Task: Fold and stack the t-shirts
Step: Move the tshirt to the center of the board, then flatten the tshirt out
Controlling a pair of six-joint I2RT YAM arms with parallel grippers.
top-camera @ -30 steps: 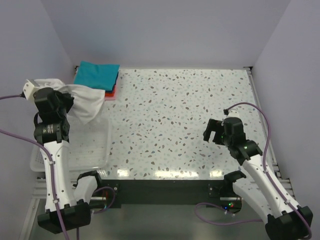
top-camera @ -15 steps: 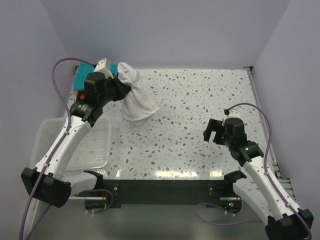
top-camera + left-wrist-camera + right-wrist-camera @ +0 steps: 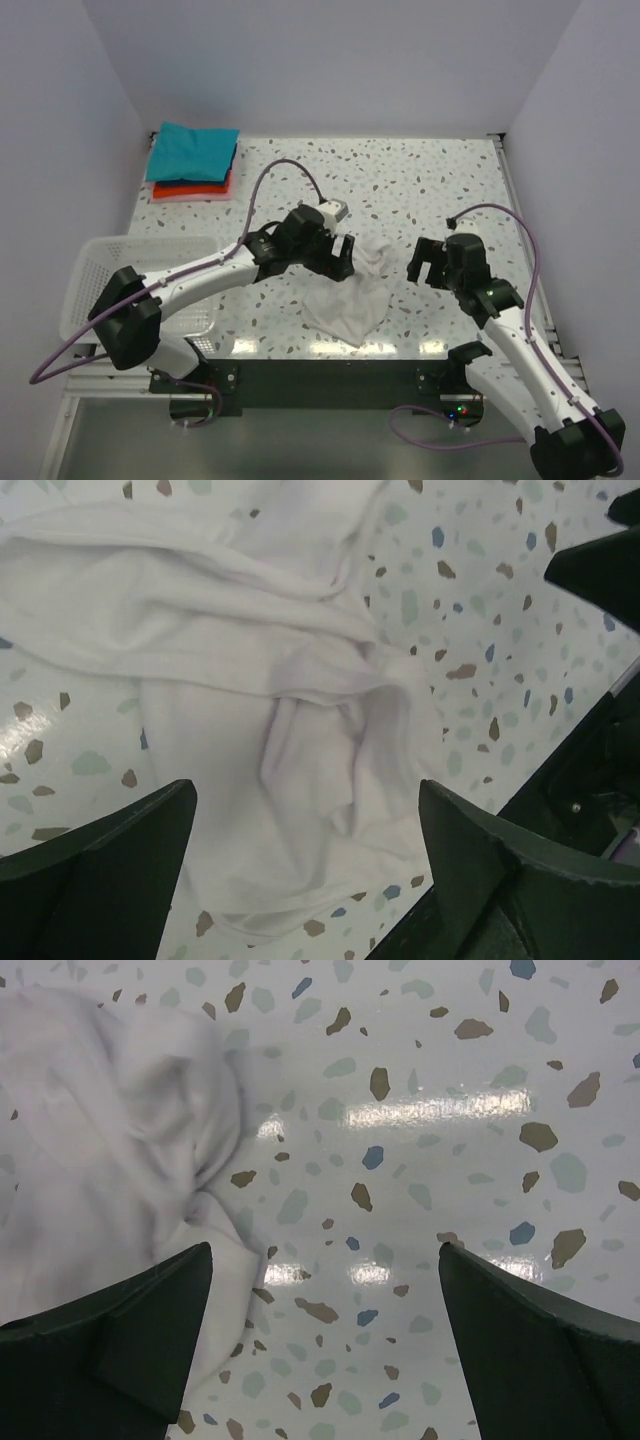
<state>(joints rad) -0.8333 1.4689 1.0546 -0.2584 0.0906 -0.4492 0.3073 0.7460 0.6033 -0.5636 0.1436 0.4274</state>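
A crumpled white t-shirt (image 3: pixel 352 298) lies in a heap on the speckled table near its front edge. My left gripper (image 3: pixel 341 259) hovers over the shirt's far left part with its jaws open. In the left wrist view the white t-shirt (image 3: pixel 300 730) lies loose below the left gripper (image 3: pixel 307 785), with nothing pinched. My right gripper (image 3: pixel 424 262) stands open just right of the heap, and the shirt's edge (image 3: pixel 120 1140) shows left of the right gripper (image 3: pixel 325 1250). A folded teal t-shirt (image 3: pixel 195 150) rests on a folded red-orange t-shirt (image 3: pixel 190 190) at the back left.
A white mesh basket (image 3: pixel 95 285) stands at the left front, under the left arm's reach. The table's raised right rim (image 3: pixel 520 215) runs along the right side. A black bar (image 3: pixel 330 370) runs along the front between the arm bases.
The left arm swung from above the basket to the table's front centre with the white t-shirt, then opened. The shirt now lies on the table. The right arm has not moved.
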